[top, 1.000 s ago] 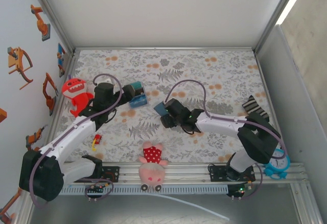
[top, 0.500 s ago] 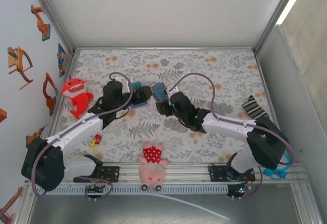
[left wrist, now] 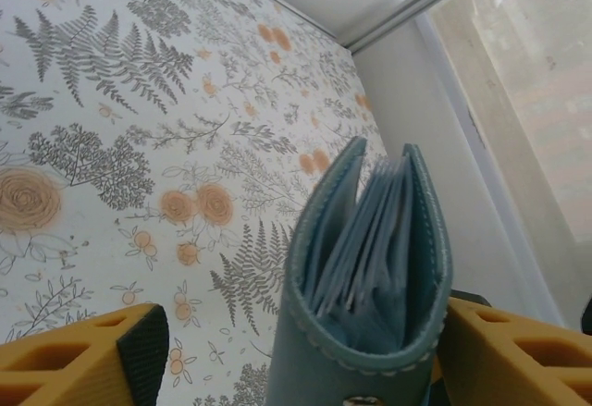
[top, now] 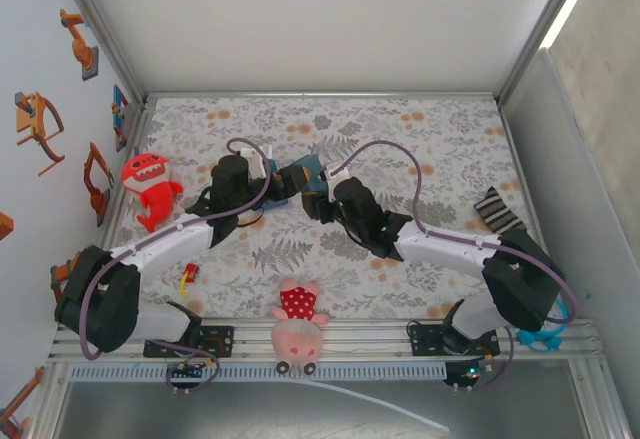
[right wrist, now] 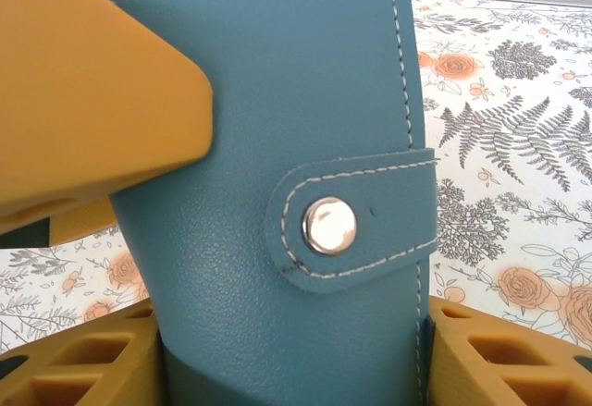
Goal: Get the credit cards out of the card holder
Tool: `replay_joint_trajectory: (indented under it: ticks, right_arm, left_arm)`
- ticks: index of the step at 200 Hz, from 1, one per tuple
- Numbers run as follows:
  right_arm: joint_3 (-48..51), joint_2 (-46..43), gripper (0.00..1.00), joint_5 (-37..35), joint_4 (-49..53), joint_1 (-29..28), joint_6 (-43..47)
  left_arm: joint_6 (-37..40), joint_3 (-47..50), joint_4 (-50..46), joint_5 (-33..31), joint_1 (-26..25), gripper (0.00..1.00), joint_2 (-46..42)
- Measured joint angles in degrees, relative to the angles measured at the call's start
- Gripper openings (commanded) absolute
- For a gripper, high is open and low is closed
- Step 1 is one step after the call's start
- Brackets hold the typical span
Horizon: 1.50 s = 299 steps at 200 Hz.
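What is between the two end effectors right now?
The blue card holder, as the top view shows. The right end effector grips it. In the left wrist view, the left end effector straddles it with a gap on one side.

The desk (top: 440,159) has a floral-print surface. A red shark plush (top: 148,187) lies at its left edge, a small red-and-yellow toy (top: 187,277) nearer the front. A pink pig plush (top: 297,324) lies across the front rail (top: 380,337), a striped sock (top: 497,209) at right.
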<state>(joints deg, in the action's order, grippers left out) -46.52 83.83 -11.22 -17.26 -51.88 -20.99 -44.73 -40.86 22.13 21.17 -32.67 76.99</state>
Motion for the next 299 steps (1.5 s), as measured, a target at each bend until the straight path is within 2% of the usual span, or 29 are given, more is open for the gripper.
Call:
replay_joint_trajectory:
  ticks: [38, 81, 95, 115, 144, 173, 229, 251, 299]
  right_arm:
    - [0.0, 0.02, 0.43, 0.22, -0.24, 0.02, 0.04]
    - [0.0, -0.66, 0.79, 1.31, -0.15, 0.33, 1.46]
    - [0.0, -2.03, 0.87, 1.44, 0.39, 0.39, 2.38]
    - [0.0, -6.25, 0.91, 3.21, 1.33, 1.18, 3.39]
    - [-0.04, -12.85, 0.92, 9.55, 2.82, 4.74, 3.63]
    - [-0.13, -15.58, 0.9, 20.61, 4.83, 10.58, 2.08]
    - [-0.13, -17.14, 0.77, 41.13, 6.12, 15.04, 0.04]
    - [-0.13, -17.44, 0.69, 45.13, 5.55, 15.54, -0.48]
    - [-0.17, -15.85, 0.65, 49.35, 4.72, 15.76, -1.25]
  left_arm:
    - [-1.25, -0.15, 2.67, 1.18, -0.31, 0.36, 0.79]
    - [0.61, -0.44, 2.69, 1.42, -0.22, 0.13, 1.29]
    - [2.54, -1.4, 0.68, 1.66, -0.22, 0.09, 1.07]
    - [7.78, -3.72, -5.27, 2.14, -0.17, 0.05, 0.02]
    - [16.5, -7.37, -13.9, 4.04, 0.79, 0.0, -3.45]
    - [23.08, -8.94, -19.28, 8.28, 2.56, 0.0, -7.28]
    - [29.35, -9.01, -24.39, 20.17, 3.93, 0.0, -9.05]
    - [30.12, -9.01, -24.44, 24.37, 3.93, 0.0, -9.55]
    - [30.12, -9.01, -23.39, 29.11, 3.93, 0.0, -10.01]
